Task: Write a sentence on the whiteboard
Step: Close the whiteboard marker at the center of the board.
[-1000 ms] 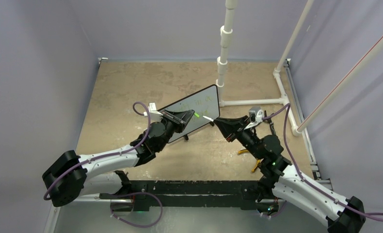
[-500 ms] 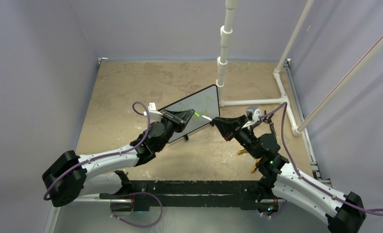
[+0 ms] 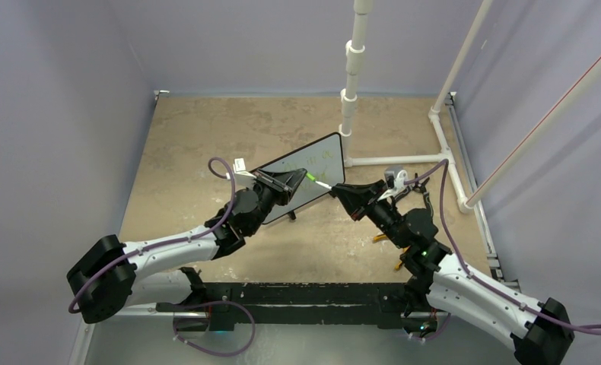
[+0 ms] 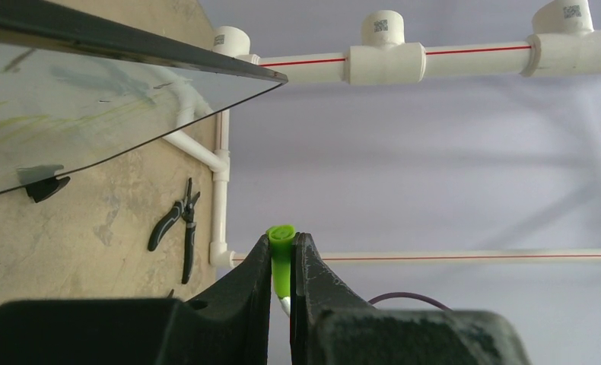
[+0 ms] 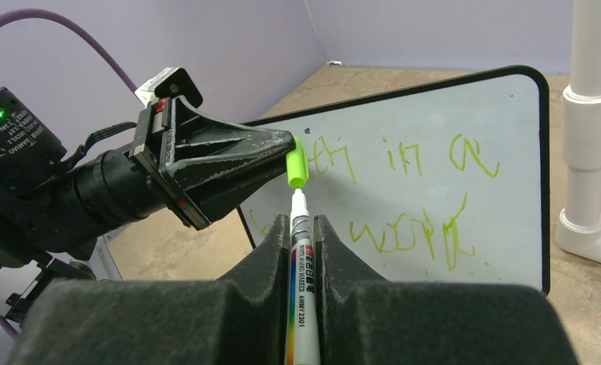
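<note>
The whiteboard (image 3: pixel 316 158) stands on its small black feet near the middle of the tan tabletop (image 3: pixel 183 137). It is tilted back and turned at an angle, with its right end close to the white pipe frame (image 3: pixel 392 160). The sentence (image 5: pixel 400 198) runs across the white surface in two lines of green marker strokes. In the right wrist view the start of the upper line is hidden behind the left claw (image 5: pixel 288 152), and the handwriting is too loose to read with certainty. On the near side of the board the two claws meet tip to tip. The right claw (image 5: pixel 302 224) is clamped on a marker (image 5: pixel 301 296) with a white barrel and a rainbow-striped label. Its nib end sticks out past the fingertips and points at the left claw. The left claw is pressed together on a bright green cap (image 4: pixel 281 245), which pokes out from between its fingers. The cap sits in line with the nib and just beside it; whether the two touch I cannot tell. Both sit clear of the board's surface. In the left wrist view a pair of dark-handled pliers (image 4: pixel 177 228) lies on the tabletop beside the pipe frame, apart from the board.
</note>
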Tool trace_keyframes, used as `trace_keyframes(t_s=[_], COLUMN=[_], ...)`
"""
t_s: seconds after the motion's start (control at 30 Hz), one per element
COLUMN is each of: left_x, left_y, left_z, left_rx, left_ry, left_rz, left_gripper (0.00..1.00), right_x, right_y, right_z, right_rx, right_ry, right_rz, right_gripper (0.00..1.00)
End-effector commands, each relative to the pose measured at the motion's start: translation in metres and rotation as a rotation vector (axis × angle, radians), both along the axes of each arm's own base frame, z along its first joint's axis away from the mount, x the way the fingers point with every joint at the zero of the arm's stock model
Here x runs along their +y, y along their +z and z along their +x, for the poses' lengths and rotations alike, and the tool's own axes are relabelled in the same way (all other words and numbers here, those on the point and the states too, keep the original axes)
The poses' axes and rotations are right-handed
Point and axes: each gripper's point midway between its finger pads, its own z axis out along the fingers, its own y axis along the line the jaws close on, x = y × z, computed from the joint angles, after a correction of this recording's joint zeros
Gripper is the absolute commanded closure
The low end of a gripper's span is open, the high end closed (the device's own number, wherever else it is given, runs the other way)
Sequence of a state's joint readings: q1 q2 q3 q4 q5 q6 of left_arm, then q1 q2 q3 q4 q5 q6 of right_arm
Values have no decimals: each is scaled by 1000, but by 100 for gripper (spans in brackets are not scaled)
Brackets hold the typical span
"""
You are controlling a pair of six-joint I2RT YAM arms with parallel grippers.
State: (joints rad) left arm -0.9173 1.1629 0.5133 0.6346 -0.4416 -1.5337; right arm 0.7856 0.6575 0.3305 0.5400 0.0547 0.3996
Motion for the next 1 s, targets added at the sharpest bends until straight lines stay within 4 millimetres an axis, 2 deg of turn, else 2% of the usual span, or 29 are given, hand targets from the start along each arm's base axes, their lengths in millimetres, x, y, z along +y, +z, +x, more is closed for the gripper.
trace_keyframes(t_s=[0.0,0.23,0.63,0.97], left_x=[-5,-6,-9,-11], left_y=[27,24,30,37], left_z=[2,2,2,2], left_rx=[-51,-41,-53,-58], left_ry=[-12,-16,-26,-29], left_rz=[-57,-57,-72,-107], left_gripper=[100,100,100,100], right_x=[-3,-2,-1,-5], right_y=[24,27,23,28], right_z=[-2,-3,2,8], right_rx=[-56,-61,-72,-134], right_ry=[-7,-1,-17,-73], right_rz=[53,63,77,123], right_gripper=[100,100,100,100])
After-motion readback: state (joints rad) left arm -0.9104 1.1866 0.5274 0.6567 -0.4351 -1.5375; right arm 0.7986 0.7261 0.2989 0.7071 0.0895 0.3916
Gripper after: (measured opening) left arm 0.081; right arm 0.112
